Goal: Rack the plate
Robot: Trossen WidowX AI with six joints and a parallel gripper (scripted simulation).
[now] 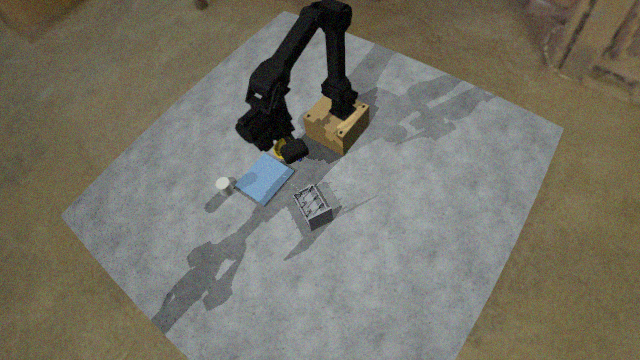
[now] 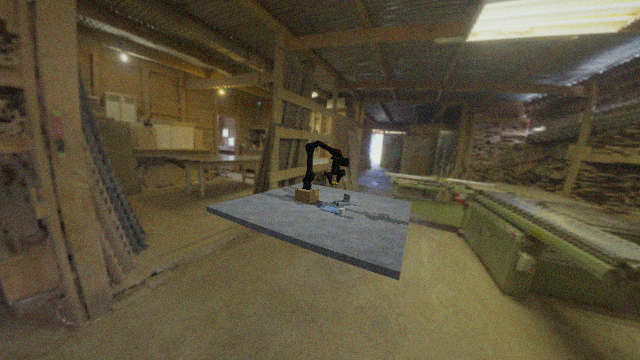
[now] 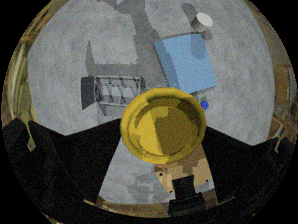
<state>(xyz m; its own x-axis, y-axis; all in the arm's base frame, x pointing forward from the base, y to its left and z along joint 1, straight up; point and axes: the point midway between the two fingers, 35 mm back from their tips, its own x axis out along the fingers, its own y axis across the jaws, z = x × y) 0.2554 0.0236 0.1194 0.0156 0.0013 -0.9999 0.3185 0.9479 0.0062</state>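
The round yellow plate [image 1: 277, 149] [image 2: 334, 183] [image 3: 162, 127] is held in the air. My gripper [image 1: 281, 148] [image 3: 162, 127] is shut on it, with one dark finger on each side of the rim in the wrist view. The plate's open face shows in the wrist view. In the top view a black finger hides part of it. The grey dish rack [image 1: 321, 219] [image 3: 88, 93] stands on the table, with its rails and slots facing up and nothing seen in them. In the wrist view the rack lies to the upper left of the plate.
A flat blue slab [image 1: 265, 179] [image 3: 187, 62] lies beside the rack. A white cylinder [image 1: 223, 185] [image 3: 202, 21] stands at the slab's far side from the rack. A small blue object [image 3: 204, 105] is mostly hidden near the slab. The arm's base sits on a wooden block [image 1: 325, 134] [image 2: 306, 195].
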